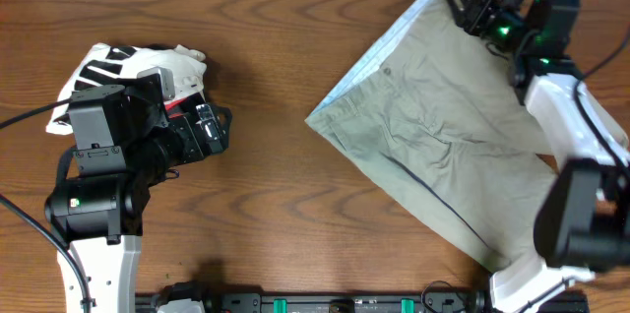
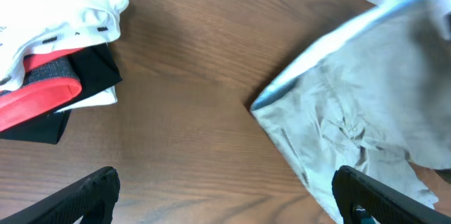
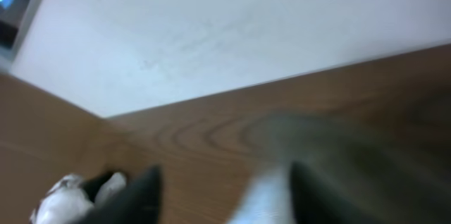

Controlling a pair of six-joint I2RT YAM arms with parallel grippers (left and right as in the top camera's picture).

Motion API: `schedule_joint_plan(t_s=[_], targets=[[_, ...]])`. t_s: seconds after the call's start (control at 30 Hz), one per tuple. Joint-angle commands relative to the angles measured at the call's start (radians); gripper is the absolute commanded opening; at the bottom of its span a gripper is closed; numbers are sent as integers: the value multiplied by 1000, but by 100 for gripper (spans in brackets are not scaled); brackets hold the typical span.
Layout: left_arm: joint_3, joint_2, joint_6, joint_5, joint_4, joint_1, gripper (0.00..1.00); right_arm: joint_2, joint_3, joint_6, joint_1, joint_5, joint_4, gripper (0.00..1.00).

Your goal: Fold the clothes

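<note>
The pale khaki shorts (image 1: 443,126) lie spread on the right half of the wooden table, with the light blue waistband lining along their upper left edge. They also show in the left wrist view (image 2: 352,111). My right gripper (image 1: 469,10) is at the shorts' far top corner. In the blurred right wrist view its fingers (image 3: 224,192) stand apart, with the pale blue band of the shorts (image 3: 264,196) between them. My left gripper (image 1: 219,128) is open and empty over bare wood, left of the shorts; its fingers (image 2: 225,185) are wide apart.
A white garment bundle with black stripes and red trim (image 1: 138,67) lies at the left, beside the left arm; it also shows in the left wrist view (image 2: 63,20). The table's far edge (image 3: 282,79) runs just behind the right gripper.
</note>
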Motion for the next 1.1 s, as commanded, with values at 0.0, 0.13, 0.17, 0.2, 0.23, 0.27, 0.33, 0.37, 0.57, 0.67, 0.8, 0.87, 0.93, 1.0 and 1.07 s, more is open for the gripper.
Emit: schedule_joint_plan(t_s=[0.0, 0.13, 0.17, 0.2, 0.23, 0.27, 0.33, 0.37, 0.57, 0.67, 0.8, 0.87, 0.93, 1.0, 1.07], targets=[[18, -1, 10, -5, -8, -3, 98, 85, 37, 174, -7, -132, 36, 75], [18, -1, 10, -5, -27, -3, 98, 85, 37, 128, -51, -219, -22, 87], [18, 0, 12, -5, -35, -3, 98, 78, 37, 110, -66, -241, -51, 88], [16, 0, 20, -4, -39, -3, 98, 68, 37, 100, -79, -262, -83, 87], [15, 2, 33, -4, -42, -5, 98, 58, 37, 84, -95, -284, -125, 86], [13, 5, 52, -4, -45, -10, 98, 45, 37, 60, -110, -304, -177, 84], [8, 17, 85, -4, -51, -27, 98, 17, 37, -5, -134, -308, -301, 82], [7, 27, 105, -4, -53, -41, 98, -3, 37, -66, -145, -296, -380, 80], [5, 142, 276, -4, -48, -178, 98, -140, 37, -304, -177, 7, -763, 81], [5, 240, 349, -4, -33, -252, 99, -235, 38, -333, -177, 175, -919, 80], [5, 400, 370, -5, 56, -336, 97, -363, 37, -341, -177, 268, -1088, 80], [5, 475, 370, -5, 115, -365, 95, -415, 37, -341, -177, 293, -1156, 79], [5, 543, 370, -5, 167, -383, 94, -459, 37, -341, -177, 312, -1226, 78], [5, 610, 369, -5, 219, -393, 94, -484, 37, -341, -175, 314, -1291, 76], [5, 666, 366, -5, 263, -397, 94, -497, 37, -341, -172, 325, -1357, 75]])
